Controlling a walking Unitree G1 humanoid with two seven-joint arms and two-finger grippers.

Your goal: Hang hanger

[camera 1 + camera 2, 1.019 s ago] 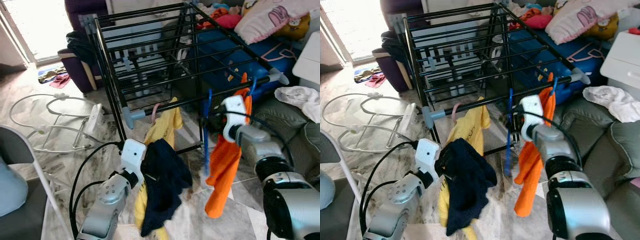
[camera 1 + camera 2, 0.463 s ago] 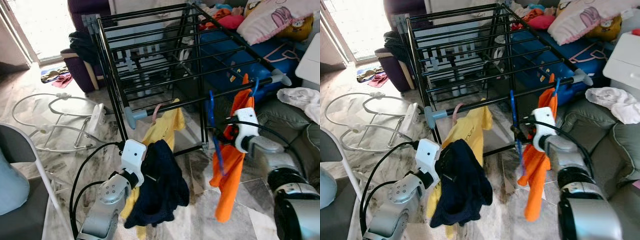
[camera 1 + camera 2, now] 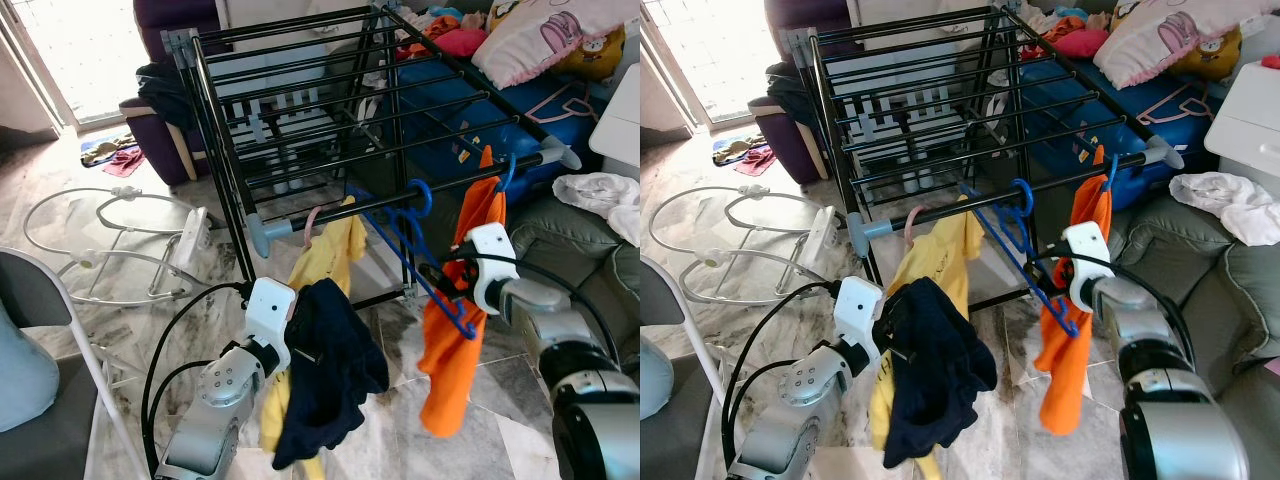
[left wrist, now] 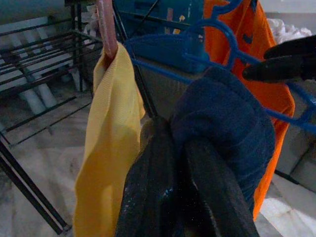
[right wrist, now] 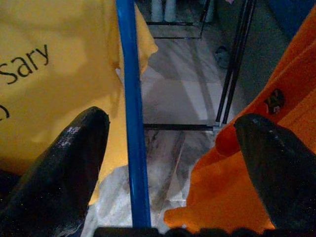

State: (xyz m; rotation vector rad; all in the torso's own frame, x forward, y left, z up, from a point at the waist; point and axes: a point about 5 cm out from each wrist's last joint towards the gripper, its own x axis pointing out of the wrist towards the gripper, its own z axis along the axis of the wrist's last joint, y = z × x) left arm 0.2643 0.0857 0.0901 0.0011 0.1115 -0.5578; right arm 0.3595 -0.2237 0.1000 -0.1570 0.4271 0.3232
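The left pincer [image 4: 192,182] is clenched on a navy garment [image 3: 325,370] beside the yellow shirt [image 3: 325,262], which hangs from a pink hanger [image 3: 311,222] on the drying rack [image 3: 300,120]. The right wrist view reads "sary" on the yellow shirt. The blue hanger [image 3: 415,240] tilts between the right pincer's [image 5: 173,173] spread fingers, by the orange garment [image 3: 455,340].

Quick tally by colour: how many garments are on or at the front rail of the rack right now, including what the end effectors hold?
Yellow garment: 1, hung on the rail
Orange garment: 1, hung on the rail
Dark navy garment: 1, in the left end effector
Total: 3
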